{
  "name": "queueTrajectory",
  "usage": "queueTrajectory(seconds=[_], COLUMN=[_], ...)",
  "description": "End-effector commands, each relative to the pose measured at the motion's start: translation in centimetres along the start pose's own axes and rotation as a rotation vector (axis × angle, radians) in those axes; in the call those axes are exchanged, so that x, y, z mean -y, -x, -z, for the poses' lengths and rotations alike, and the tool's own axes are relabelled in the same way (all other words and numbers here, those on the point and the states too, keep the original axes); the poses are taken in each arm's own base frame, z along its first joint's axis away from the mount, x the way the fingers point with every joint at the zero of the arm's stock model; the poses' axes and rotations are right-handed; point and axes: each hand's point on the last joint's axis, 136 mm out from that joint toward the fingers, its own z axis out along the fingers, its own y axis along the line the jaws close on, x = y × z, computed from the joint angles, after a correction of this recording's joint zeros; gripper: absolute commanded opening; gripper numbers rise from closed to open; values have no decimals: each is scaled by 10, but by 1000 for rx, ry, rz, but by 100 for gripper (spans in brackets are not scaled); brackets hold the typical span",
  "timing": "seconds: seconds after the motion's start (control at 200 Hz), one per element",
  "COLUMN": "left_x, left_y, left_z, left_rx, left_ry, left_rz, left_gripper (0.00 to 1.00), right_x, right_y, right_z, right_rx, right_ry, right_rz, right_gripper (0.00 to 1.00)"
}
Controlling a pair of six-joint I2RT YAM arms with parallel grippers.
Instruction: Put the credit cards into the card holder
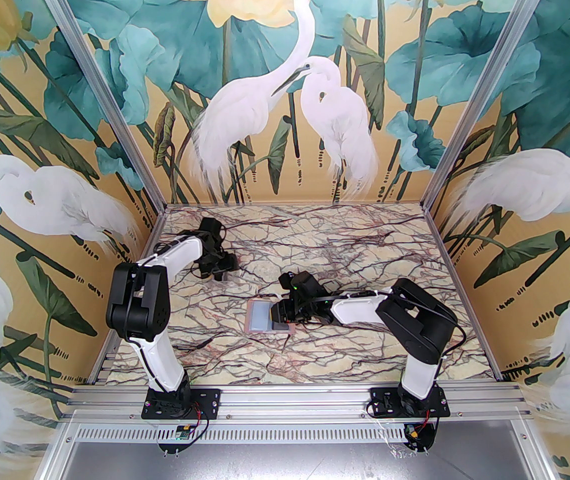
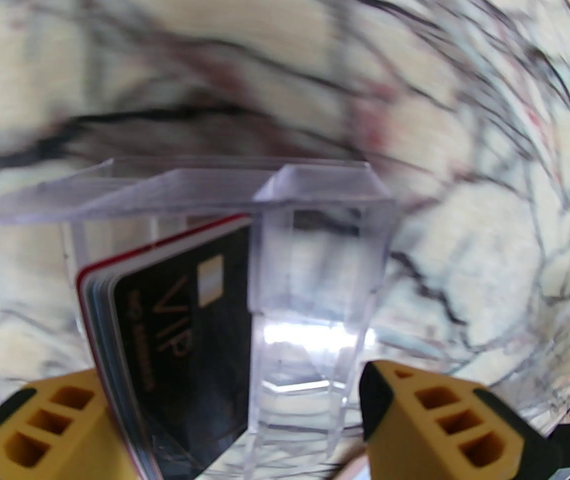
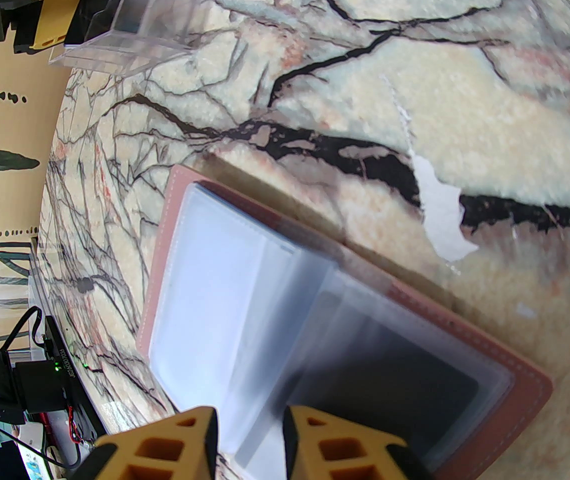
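**Pinching a sleeve of the card holder [image 1: 260, 317], with the credit cards [image 2: 180, 328] in a clear box [image 2: 315, 278]**

The card holder lies open near the middle of the table [image 1: 345, 248]. Its pink cover lies flat. All its edges are well apart from the table's edges.

The right end effector [image 3: 250, 418] comes in from the right side. Its two yellow fingers [image 3: 175, 448] are close together and clamped on a pale sleeve. The sleeve stands up from the holder. One dark card [image 3: 400, 383] sits inside a sleeve on the right half. A white torn patch [image 3: 440, 213] shows on the table near the holder's far edge.

The credit cards stand in a stack inside the clear box. A black one with gold letters is in front, and a red edge shows at the back. The box is in the far left part of the table, near the painted wall [image 1: 65, 193].

The left end effector [image 1: 219, 268] is at the box. Its fingers are wide apart, one on each side of the stack and the box's middle part. They are just beside the plastic. I cannot tell if they squeeze it.

Open table lies between the two end effectors. More open table spreads to the far right. Another open strip runs along the near edge by the metal rail [image 1: 290, 398].
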Motion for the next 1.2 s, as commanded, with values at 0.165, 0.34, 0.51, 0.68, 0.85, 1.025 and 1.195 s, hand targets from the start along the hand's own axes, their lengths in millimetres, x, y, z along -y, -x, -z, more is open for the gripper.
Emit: queueTrajectory(seconds=[0.165, 0.34, 0.51, 0.68, 0.85, 1.025, 1.195], left_x=[58, 72, 70, 49, 56, 61, 50], left_y=[-32, -33, -26, -22, -25, -18, -1], left_z=[-2, 10, 32, 47, 36, 23, 31], left_rx=[-47, -32, -8, 25, 0, 5, 63], left_ry=[-119, -167, -139, -16, -57, -71, 25], left_rz=[-79, -62, -71, -96, -95, -61, -58], left_gripper=[74, 75, 76, 77, 76, 69, 72], right_x=[1, 0, 1, 2, 2, 2, 2], right_y=[-3, -2, -3, -3, -3, -4, -2], right_z=[-8, -10, -12, -14, -15, -14, -10], right_rx=[-26, -30, -36, -42, -45, -46, -23], right_ry=[-10, -12, -18, -21, -22, -23, -31], right_rz=[11, 11, 9, 6, 8, 8, 12], right_gripper=[31, 31, 31, 31, 31, 31, 30])
